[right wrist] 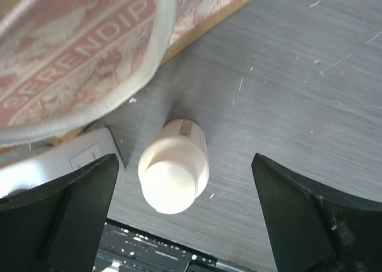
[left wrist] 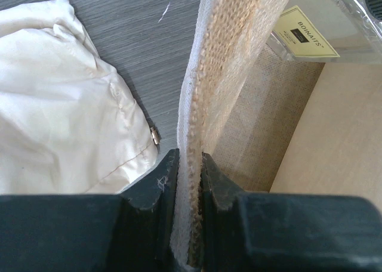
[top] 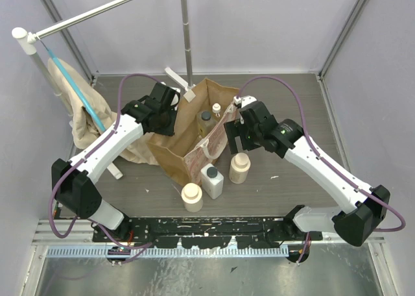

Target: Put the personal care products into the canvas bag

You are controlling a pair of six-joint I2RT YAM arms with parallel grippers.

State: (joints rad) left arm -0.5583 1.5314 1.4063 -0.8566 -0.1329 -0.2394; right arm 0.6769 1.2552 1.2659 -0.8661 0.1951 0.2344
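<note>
One grey worktop (top: 292,108) carries everything. Two arms reach over it. The left arm (top: 110,143) has the left jaws pinched shut on the woven cream strip at the bag's rim. The right arm (top: 318,160) holds the right jaws spread wide and empty above the right round bottle (right wrist: 173,173). One bag (top: 172,154) stands open mid-worktop, its red print reading "SERENDIP", with the rest cut off. One cloth (top: 84,114) with a blue strap sits left of it. Five bottles show. Two stand inside the bag: a dark-topped bottle (top: 205,119) and a small white-capped bottle (top: 216,108). Three stand on the worktop just in front of the bag: the left round bottle (top: 192,197), the square bottle (top: 211,181) and the right round one. One yellow label (left wrist: 305,32) inside the bag reads roughly "BOINAITS"
</note>
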